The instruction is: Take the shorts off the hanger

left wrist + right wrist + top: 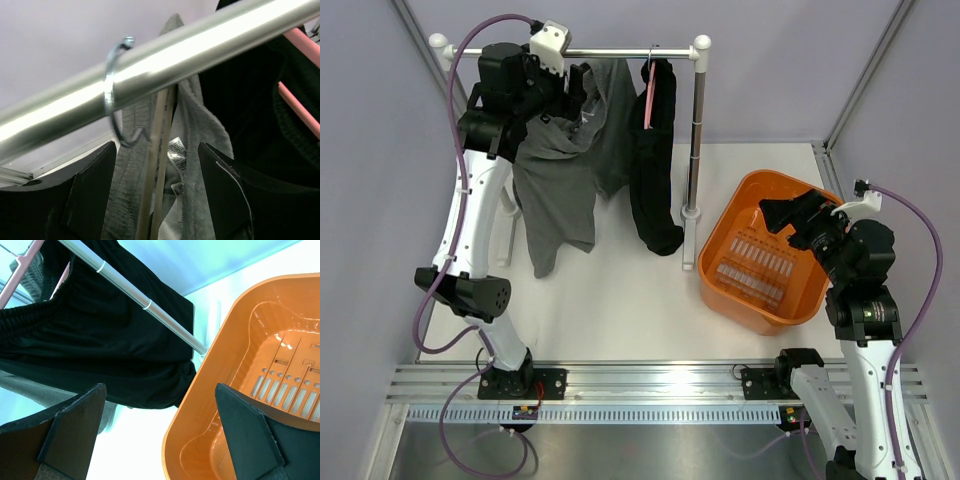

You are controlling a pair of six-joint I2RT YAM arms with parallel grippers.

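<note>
A: Where do the shorts (560,190) hang?

B: In the upper left of the top view, draped from a wooden hanger (156,150) whose wire hook (114,95) rides the rail (620,52). They are grey with visible seams and a white label (176,150) inside. The legs hang crooked toward the counter (620,300). A black garment (655,170) on a pink hanger (648,100) hangs just beside them, to the right.

A: And the jaws?

B: The left jaws are up at the rail, spread apart, with hanger and grey cloth showing in the gap between them. They grip nothing. The right jaws are spread too, hovering empty over the orange basket (720,290) at the right of the frame.

A: How would the cloth handle?

B: It is probably light, soft and limp. It should fold and slide rather than resist, though it may snag on the hanger's bars. A tug could also swing the hanger or lift the hook off the rail.

A: So where should the grip go?

B: Likely a bunched pinch of waistband close under the hanger, where the cloth is doubled and thick. A loose leg would only stretch.
</note>
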